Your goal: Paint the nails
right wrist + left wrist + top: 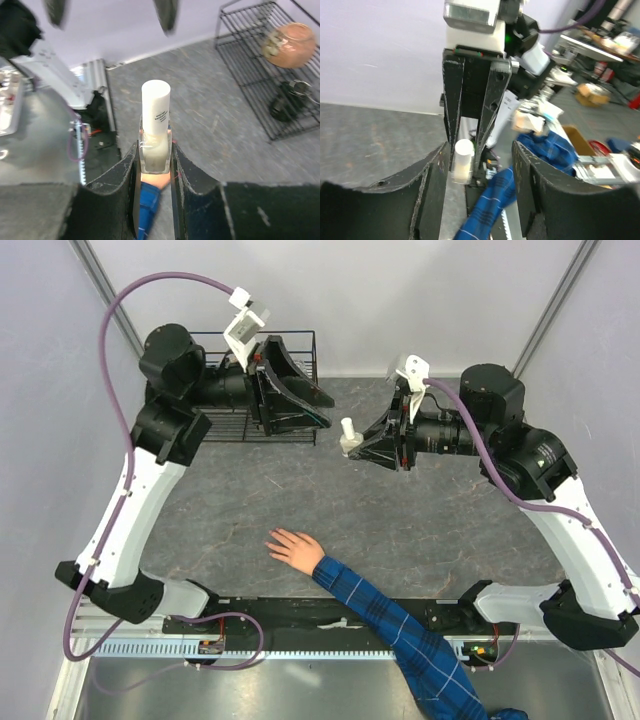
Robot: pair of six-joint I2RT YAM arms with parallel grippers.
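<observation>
the right hand (pixel 155 150) is clamped on a small clear bottle with a white cap (pixel 155 130), its two black fingers pressed against the bottle's glass sides. the bottle stands upright in that grip, cap outward, and holds a pale, milky liquid. seen from above, it hangs just off the right near corner of a black wire rack (pixel 300 334) at the far side of the grey stone-patterned bench (pixel 250 490).

the left hand (pixel 325 412) sits over the right end of that rack with its fingers spread apart and nothing between them. its wrist camera looks straight across at the bottle and the right hand.

a bare light-skinned human hand (pixel 293 547) lies flat, palm down, on the bench. it is well apart from the rack, on the side nearer the arm bases, with fingers pointing left. a blue plaid sleeve (pixel 400 630) covers its arm. the nails (pixel 272 539) are at the fingertips (too small to make out singly from above), and neither robot hand touches them.

in the rack lie a rounded pinkish-orange object (pixel 287 44) and a dark object (pixel 287 102).
</observation>
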